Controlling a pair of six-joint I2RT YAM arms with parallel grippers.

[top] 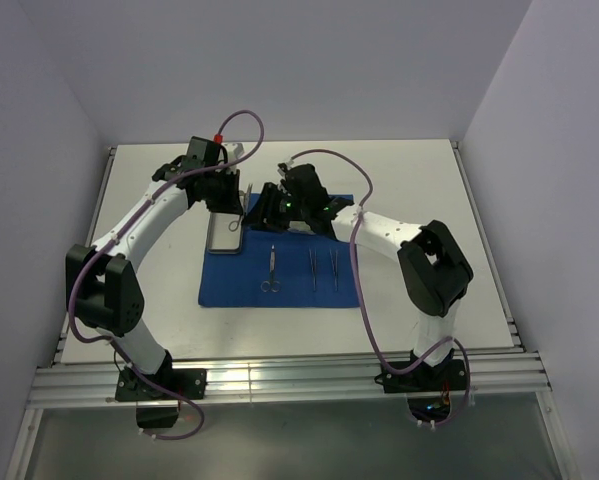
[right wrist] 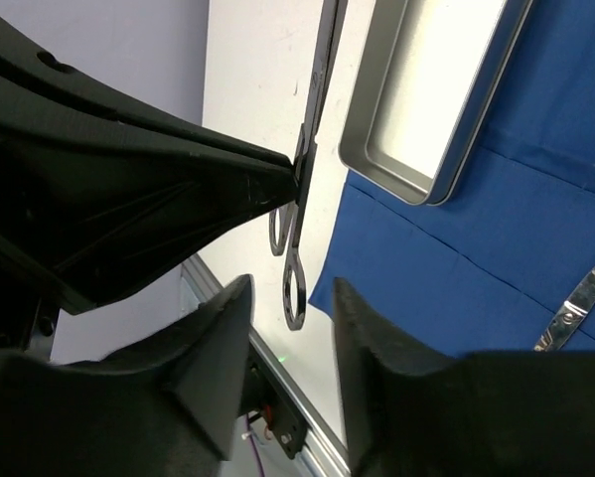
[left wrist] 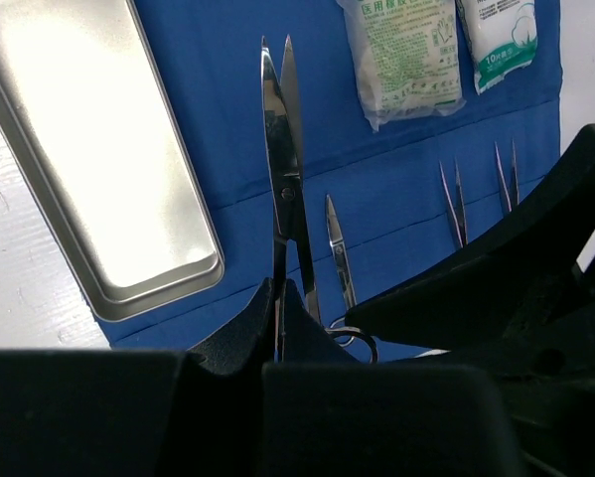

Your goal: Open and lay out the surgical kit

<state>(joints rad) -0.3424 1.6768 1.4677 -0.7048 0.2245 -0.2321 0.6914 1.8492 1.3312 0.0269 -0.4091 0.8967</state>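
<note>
From above and behind the arm bases (top: pixel 159 385), we are looking down toward twelve o'clock. Both wrist cameras are peering down at close range, sharing the steel tray (left wrist: pixel 98 149) and the blue cloth (left wrist: pixel 227 119).

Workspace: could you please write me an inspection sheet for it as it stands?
Surface: white table, blue cloth spread flat.
Job's things: steel tray straddling the cloth's left edge; scissors and two tweezers on the cloth; two packets at its far end; second scissors lifted.
Clutter: nothing seen.
Tools: left tool shut on the second scissors; right tool open around their ring handle.
Cables: purple cables loop along both arms.
Surroundings: pale walls; metal rails at near edge.
</note>
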